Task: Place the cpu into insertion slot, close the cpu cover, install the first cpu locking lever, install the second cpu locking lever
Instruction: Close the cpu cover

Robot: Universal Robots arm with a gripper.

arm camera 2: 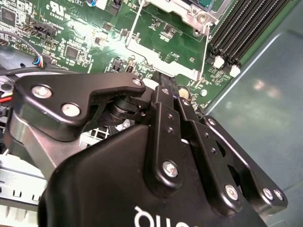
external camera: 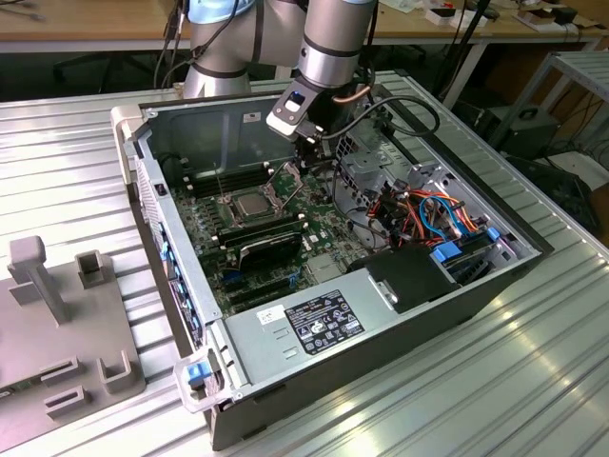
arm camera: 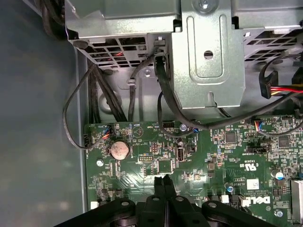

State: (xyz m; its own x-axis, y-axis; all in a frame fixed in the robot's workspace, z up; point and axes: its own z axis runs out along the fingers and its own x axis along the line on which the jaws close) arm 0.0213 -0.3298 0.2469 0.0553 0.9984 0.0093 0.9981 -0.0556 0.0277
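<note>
Surface [external camera: 533,381] is ribbed silver metal, with the open PC case [external camera: 143,152] sitting on it and a grey fixture with posts [external camera: 67,324] off to the exterior view's left. Wooden desks [external camera: 86,24] run along the back of the room. The arm reaches down into the case, and the tool [external camera: 306,164] hangs over the green motherboard [arm camera: 213,161], just beside the socket. Its fingertips [arm camera: 163,182] are pressed together with nothing between them, as far as I can see. The cpu [external camera: 249,203] sits in the insertion slot [arm camera 2: 199,16]. The cpu cover [arm camera 2: 161,54] looks tipped up, not lying over the chip.
</note>
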